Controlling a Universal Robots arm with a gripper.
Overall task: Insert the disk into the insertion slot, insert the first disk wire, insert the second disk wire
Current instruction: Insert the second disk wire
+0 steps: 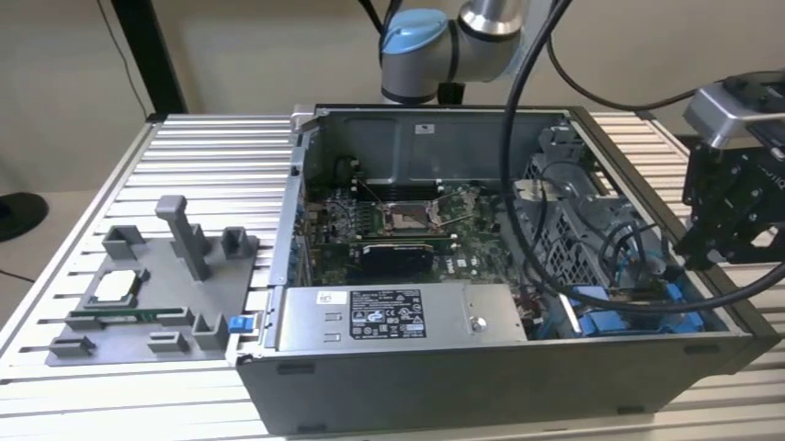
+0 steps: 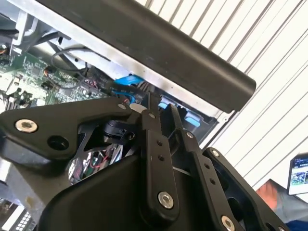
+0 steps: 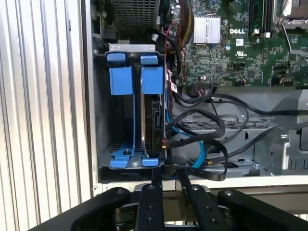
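Exterior view: an open computer case (image 1: 491, 377) lies on a ribbed metal tabletop (image 1: 197, 147), with a grey fixture tray (image 1: 147, 294) just beside it on the exterior view's left and the arm (image 1: 424, 46) reaching in from behind. Inside the case, a labelled power-supply box (image 1: 405, 317) sits along the near wall and the motherboard (image 1: 392, 220) lies beyond it. In the first wrist view, the gripper (image 3: 170, 173) hangs over the case rim just beside the insertion slot (image 3: 101, 144). Its jaws stand a little apart with nothing seen between them. The disk (image 3: 155, 125) stands on edge in the slot, in the compartment nearer the motherboard, with its blue frame (image 3: 152, 79) level with the blue tab (image 3: 120, 79) of the neighbouring compartment. A blue cable (image 3: 199, 154) and several black cables (image 3: 211, 139) loop just beside the disk, crossing between it and the perforated cage (image 3: 240, 127). A red-and-black bundle (image 3: 168, 43) runs down past the top of the frame. Whether any wire is seated in the disk cannot be told. In the exterior view the gripper hangs above the case wall on the exterior view's right, with thick black hoses (image 1: 528, 138) draped across the case in front of the bay. In the second wrist view the dark case rim (image 2: 168, 53) runs across beyond the fingers (image 2: 156, 139).
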